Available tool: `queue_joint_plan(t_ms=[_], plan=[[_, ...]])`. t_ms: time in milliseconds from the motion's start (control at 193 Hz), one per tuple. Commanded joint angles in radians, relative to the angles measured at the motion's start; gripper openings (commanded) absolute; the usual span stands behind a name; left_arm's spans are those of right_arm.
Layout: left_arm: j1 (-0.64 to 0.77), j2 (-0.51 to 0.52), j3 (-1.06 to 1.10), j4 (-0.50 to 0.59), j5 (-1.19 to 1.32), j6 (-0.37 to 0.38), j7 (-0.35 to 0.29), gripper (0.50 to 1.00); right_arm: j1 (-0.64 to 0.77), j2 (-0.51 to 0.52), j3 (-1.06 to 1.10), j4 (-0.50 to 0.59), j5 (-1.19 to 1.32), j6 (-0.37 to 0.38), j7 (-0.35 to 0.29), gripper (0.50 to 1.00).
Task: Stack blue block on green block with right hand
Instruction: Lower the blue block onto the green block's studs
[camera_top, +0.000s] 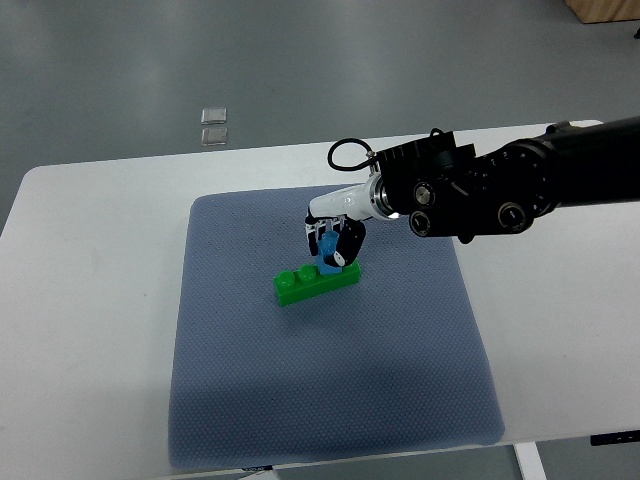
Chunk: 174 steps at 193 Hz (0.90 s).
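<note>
A long green block (308, 284) lies slanted on the blue-grey mat (330, 380) near its middle. My right hand (331, 243) reaches in from the right and hovers over the block's right end. Its fingers are curled around a small blue block (329, 257), which sits on or just above the green block's right end; whether the two touch is hidden by the fingers. The left arm does not show.
The mat covers the middle of a white table (80, 330). Two small clear squares (213, 124) lie on the grey floor beyond the table's far edge. The black right forearm (520, 190) spans the table's right side.
</note>
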Motion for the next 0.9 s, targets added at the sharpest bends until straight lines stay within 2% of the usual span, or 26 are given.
queue_joint_plan(t_ms=[0, 595, 896], plan=[[0.001, 0.000, 0.000, 0.000, 0.000, 0.000, 0.000, 1.000, -0.010, 0.000, -0.003, 0.000, -0.020, -0.007, 0.002, 0.590], [0.000, 0.000, 0.000, 0.000, 0.000, 0.000, 0.000, 1.000, -0.024, 0.001, -0.004, 0.000, -0.027, -0.060, 0.010, 0.592], [0.000, 0.000, 0.000, 0.000, 0.000, 0.000, 0.000, 1.000, -0.026, 0.001, -0.006, 0.003, -0.027, -0.060, 0.015, 0.590]])
